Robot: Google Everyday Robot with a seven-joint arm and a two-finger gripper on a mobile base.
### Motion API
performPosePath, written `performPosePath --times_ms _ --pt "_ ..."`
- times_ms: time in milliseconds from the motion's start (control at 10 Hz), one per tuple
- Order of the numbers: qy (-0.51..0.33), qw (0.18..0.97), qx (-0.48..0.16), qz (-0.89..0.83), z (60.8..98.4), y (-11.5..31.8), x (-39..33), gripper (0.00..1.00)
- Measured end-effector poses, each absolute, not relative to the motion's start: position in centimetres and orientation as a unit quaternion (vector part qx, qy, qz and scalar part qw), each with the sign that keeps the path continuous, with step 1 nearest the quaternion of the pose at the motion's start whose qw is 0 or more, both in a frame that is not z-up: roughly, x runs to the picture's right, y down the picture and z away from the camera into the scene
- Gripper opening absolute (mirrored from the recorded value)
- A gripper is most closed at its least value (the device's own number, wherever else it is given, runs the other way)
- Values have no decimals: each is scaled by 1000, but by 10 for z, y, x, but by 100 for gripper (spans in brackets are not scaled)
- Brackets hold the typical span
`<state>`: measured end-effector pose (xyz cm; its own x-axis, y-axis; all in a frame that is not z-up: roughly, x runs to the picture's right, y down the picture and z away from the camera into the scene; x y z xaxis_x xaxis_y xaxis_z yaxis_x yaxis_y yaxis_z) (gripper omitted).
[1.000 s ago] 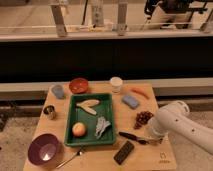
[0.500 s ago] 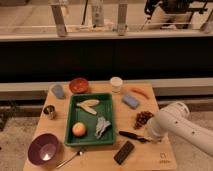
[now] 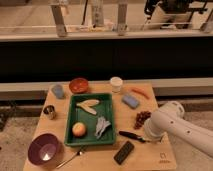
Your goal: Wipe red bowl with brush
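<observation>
Gripper (image 3: 147,135) low over tabletop (image 3: 150,156), at brush's (image 3: 131,135) right end. Grip state: cannot tell. Red bowl (image 3: 78,85) well apart, far-left.

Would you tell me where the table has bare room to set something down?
Bare wood lies between the red bowl and white cup, and along the front edge between spoon and black block. The right side is crowded: grapes, brush and the gripper at its end.
</observation>
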<state>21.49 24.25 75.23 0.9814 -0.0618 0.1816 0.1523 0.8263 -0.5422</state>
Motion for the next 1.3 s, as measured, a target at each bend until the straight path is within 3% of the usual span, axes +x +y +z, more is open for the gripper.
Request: performPosePath --times_ms 300,1300 --pt "-90 948 -299 -59 753 243 209 79" --pt "-80 940 -325 -60 791 260 203 80"
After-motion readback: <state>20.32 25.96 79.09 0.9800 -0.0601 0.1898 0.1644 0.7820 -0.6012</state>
